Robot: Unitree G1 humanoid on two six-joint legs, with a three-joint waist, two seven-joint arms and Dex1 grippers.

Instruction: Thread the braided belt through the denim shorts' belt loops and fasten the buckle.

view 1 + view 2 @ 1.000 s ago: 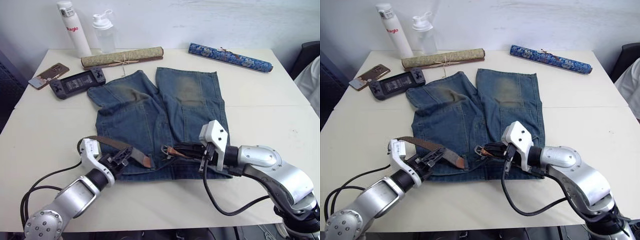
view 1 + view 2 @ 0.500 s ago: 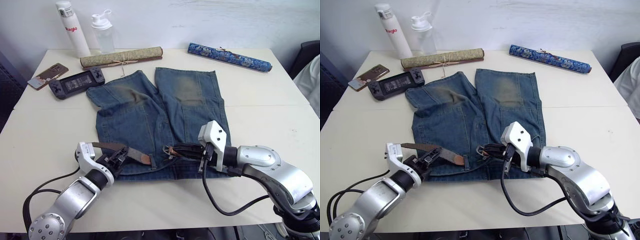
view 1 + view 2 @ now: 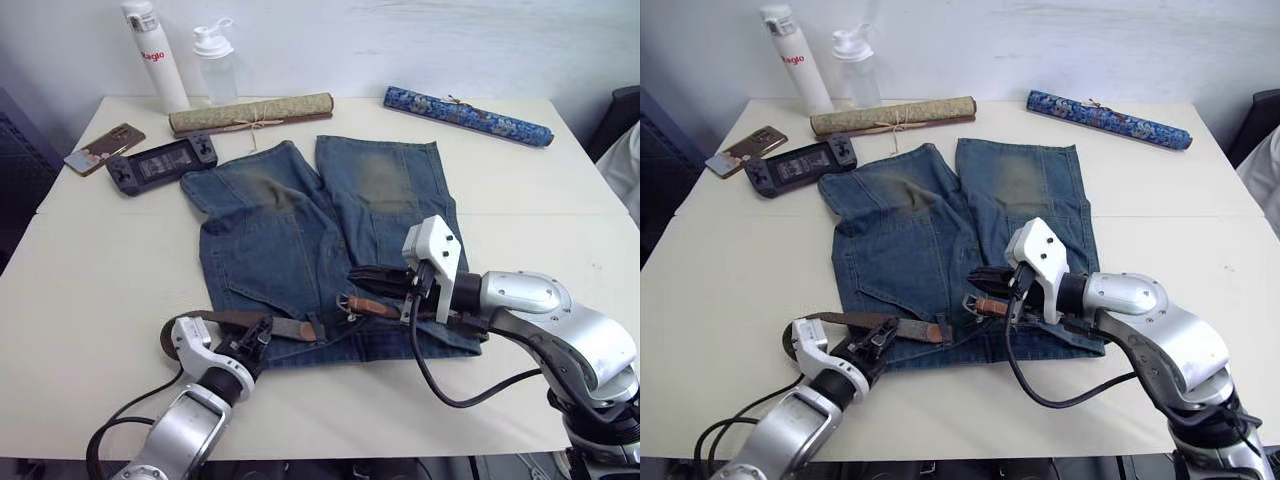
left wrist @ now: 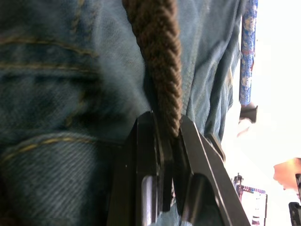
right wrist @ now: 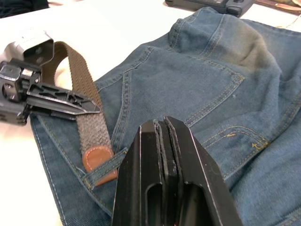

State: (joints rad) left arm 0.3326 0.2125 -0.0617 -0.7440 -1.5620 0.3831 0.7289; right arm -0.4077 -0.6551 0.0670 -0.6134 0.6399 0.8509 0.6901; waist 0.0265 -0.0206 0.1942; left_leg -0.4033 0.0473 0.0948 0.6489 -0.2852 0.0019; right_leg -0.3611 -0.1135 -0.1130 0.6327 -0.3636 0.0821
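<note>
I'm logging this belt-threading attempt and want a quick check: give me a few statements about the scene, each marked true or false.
1. The left end effector is clamped on the braided belt. True.
2. The denim shorts hang off the table edge. False: they lie flat on the table.
3. The right end effector is over the shorts' waistband. True.
4. The blue patterned scroll rests on the shorts. False: it lies apart, beyond the legs.
5. The belt's leather tip is already buckled. False: it lies loose at a belt loop.
</note>
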